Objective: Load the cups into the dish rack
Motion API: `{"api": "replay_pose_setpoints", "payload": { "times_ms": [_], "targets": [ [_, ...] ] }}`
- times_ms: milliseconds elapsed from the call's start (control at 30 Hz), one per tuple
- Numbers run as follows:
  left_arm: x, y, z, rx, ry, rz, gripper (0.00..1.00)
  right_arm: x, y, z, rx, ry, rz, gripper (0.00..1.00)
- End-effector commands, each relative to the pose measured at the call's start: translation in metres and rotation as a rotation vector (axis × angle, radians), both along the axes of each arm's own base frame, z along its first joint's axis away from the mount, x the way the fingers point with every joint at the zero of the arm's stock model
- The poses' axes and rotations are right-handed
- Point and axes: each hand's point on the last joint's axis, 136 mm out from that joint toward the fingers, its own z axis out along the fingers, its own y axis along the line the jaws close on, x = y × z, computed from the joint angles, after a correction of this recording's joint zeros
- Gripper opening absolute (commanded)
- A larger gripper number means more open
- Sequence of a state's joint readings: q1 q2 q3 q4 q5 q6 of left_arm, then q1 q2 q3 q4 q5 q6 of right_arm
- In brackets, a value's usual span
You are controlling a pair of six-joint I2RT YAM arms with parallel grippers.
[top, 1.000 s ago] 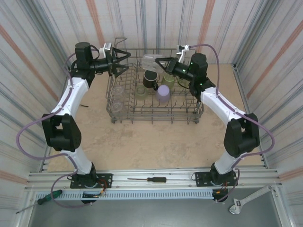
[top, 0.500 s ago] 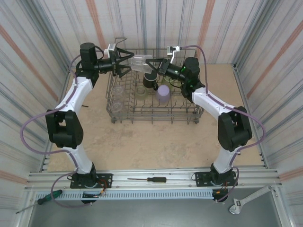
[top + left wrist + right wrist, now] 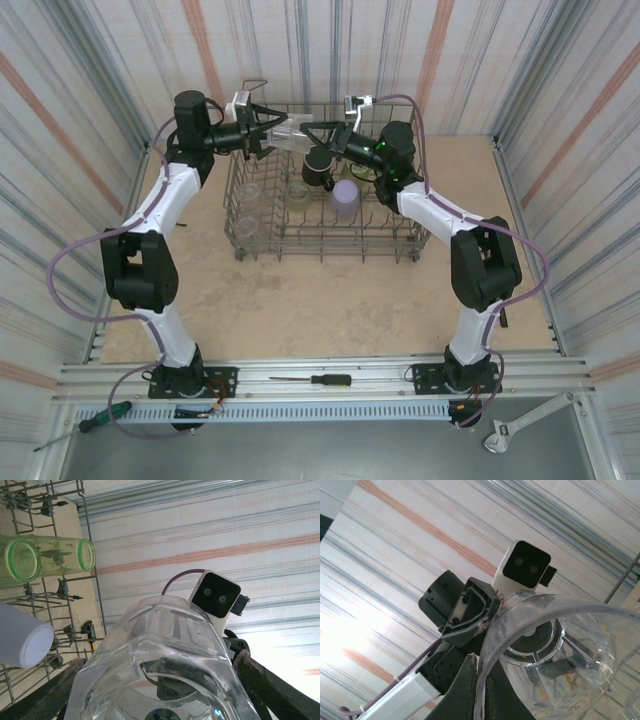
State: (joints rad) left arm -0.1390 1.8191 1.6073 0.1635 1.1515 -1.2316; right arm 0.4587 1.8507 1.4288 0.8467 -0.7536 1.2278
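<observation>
You have no legible lettering, label, brand or number here — none on the dish rack (image 3: 330, 246) or the clear plastic cup (image 3: 160, 655).

The right gripper (image 3: 318, 137) has carried the clear cup (image 3: 292, 133) across to the left gripper (image 3: 268, 135), which swung in to meet it; the cup now sits between its narrowing fingers.

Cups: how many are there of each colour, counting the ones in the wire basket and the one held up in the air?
Black mug: 1
Lavender cup: 1
Olive-green tumblers: 3
Clear cups: 2 for sure, one held in mid-air, one at the left of the dish rack
Total: 7, though further clear ones may be too faint to make out.
</observation>
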Motion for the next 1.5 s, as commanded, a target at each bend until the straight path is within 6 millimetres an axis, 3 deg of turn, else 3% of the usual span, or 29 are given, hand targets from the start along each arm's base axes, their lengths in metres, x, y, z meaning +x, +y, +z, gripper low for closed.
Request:
{"api": "replay_pose_setpoints", "payload": {
  "times_ms": [0,33,67,333,500,933,1333,1367,1467],
  "targets": [
    [-0.012,-0.007,0.003,-0.005,-0.022,-0.044,0.11,-0.006,0.003,0.025,0.039,-0.081,0.014,0.00],
    [-0.012,-0.007,0.003,-0.005,-0.026,-0.043,0.02,-0.005,0.004,0.025,0.036,-0.078,0.016,0.05],
    [-0.012,-0.007,0.003,-0.005,-0.028,-0.042,0.00,-0.005,0.004,0.024,0.033,-0.077,0.015,0.10],
    [-0.015,-0.006,0.007,-0.007,-0.049,-0.039,0.00,-0.005,0.004,0.020,0.000,-0.060,0.008,0.48],
    [-0.015,-0.005,0.008,-0.009,-0.054,-0.038,0.00,-0.005,0.000,0.017,-0.037,-0.061,-0.018,0.61],
    [-0.014,0.002,0.015,-0.018,-0.071,-0.027,0.00,-0.008,-0.024,-0.001,-0.161,-0.008,-0.110,0.82],
    [-0.014,0.006,0.018,-0.020,-0.079,-0.017,0.00,-0.014,-0.061,-0.023,-0.288,0.047,-0.216,0.94],
    [-0.013,0.007,0.018,-0.021,-0.077,-0.016,0.00,-0.015,-0.064,-0.025,-0.294,0.052,-0.222,0.99],
    [-0.013,0.008,0.020,-0.021,-0.076,-0.012,0.00,-0.018,-0.074,-0.027,-0.321,0.062,-0.240,0.99]
  ]
}}
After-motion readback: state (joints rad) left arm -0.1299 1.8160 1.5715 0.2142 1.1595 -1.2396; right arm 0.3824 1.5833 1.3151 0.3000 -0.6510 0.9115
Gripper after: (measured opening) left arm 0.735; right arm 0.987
